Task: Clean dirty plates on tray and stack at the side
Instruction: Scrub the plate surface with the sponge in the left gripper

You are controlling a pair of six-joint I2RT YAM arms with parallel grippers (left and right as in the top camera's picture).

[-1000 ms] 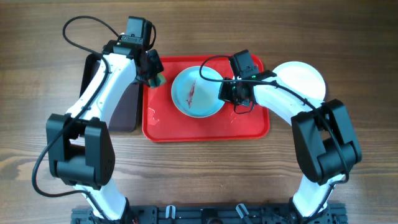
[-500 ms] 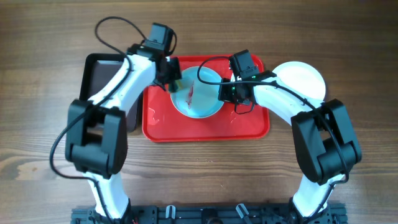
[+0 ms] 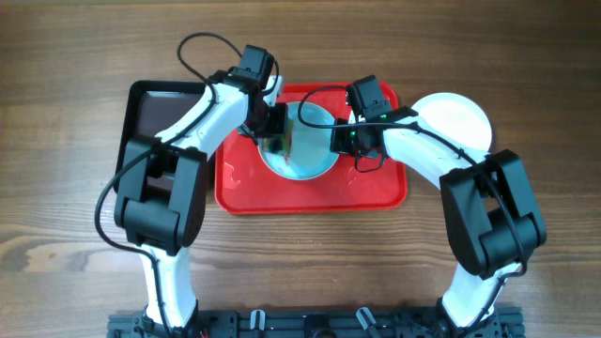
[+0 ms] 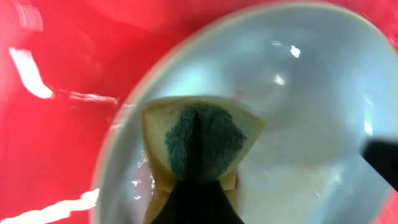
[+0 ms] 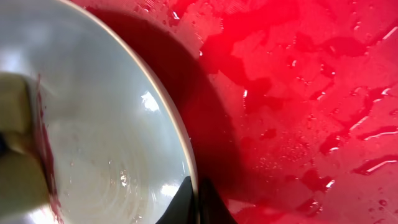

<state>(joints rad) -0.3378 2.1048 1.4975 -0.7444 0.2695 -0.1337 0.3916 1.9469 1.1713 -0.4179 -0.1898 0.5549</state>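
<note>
A pale aqua plate lies on the red tray, with a red streak at its centre. My left gripper is shut on a yellow sponge with a green pad and presses it onto the plate's left part. My right gripper is shut on the plate's right rim. In the right wrist view the sponge shows at the left beside a red smear. A white plate lies on the table to the right of the tray.
A dark brown tray with a black rim stands left of the red tray. The red tray floor is wet. Both arms cross over the tray's upper half.
My left gripper has carried the sponge to the right, from the tray's left edge onto the plate. The right gripper and plate have stayed put.
</note>
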